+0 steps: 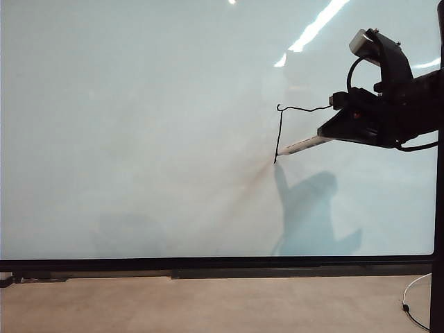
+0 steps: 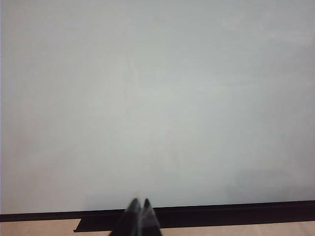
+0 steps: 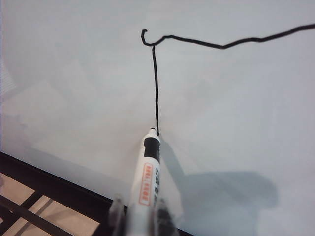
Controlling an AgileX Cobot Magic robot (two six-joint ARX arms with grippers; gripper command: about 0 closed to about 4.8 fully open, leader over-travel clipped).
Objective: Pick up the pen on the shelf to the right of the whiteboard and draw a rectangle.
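Exterior view: my right gripper is clamped on the pen, whose tip is just off the whiteboard near the lower end of the rectangle's drawn vertical stroke; only two sides exist. My left gripper, fingers together, hangs near the whiteboard's bottom frame.

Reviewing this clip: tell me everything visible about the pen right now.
The pen is a slim white marker with a black collar and tip and a red-printed label. The right pincer is shut on its rear end, holding it slanted with the tip just off the whiteboard, near the bottom end of the drawn vertical stroke.
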